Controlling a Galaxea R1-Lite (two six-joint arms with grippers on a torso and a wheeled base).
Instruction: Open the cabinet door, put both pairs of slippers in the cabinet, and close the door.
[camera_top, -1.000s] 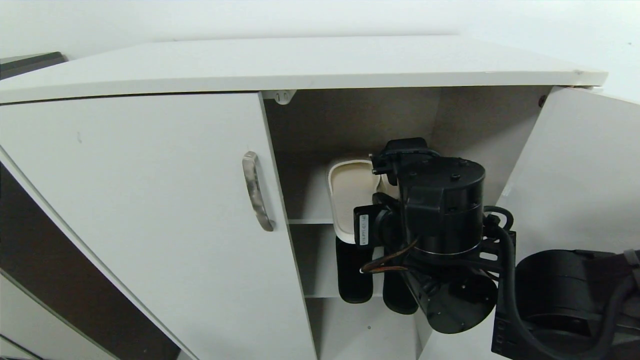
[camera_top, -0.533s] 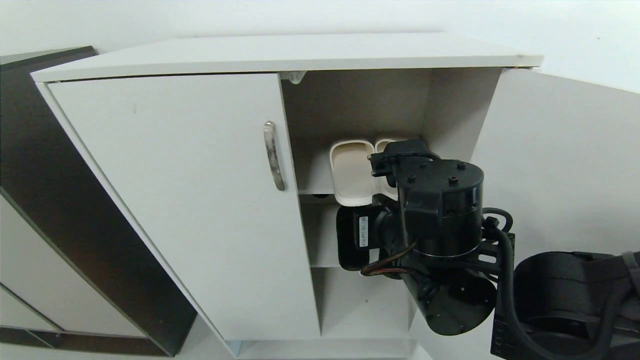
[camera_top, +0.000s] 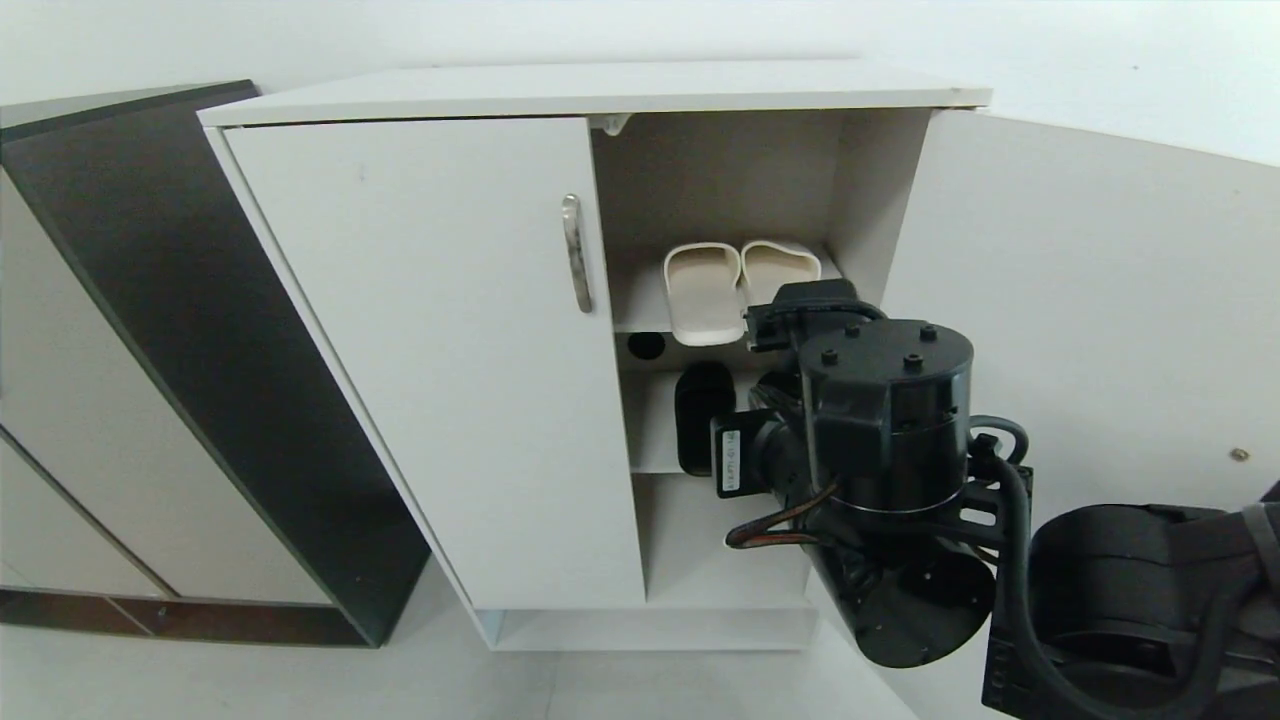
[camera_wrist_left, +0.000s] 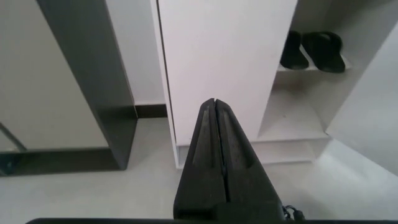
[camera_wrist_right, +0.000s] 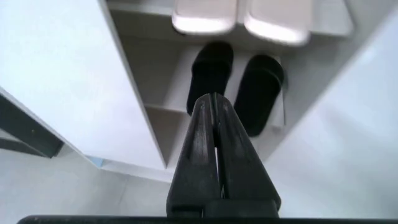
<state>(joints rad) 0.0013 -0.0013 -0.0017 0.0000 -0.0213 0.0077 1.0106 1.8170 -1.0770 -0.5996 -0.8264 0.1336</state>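
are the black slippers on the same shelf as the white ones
No, the black slippers lie on a lower shelf, beneath the white slippers.

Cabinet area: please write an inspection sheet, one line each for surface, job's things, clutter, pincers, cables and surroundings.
Surface: pale floor, cabinet standing on it.
Job's things: beige slippers on top shelf, black slippers on shelf below; right door open, left door shut.
Clutter: nothing seen.
Pincers: left pincer shut, empty; right pincer shut, empty, before the shelves.
Cables: black cable and thin wires on the right arm.
Surroundings: dark panel beside cabinet, white wall.
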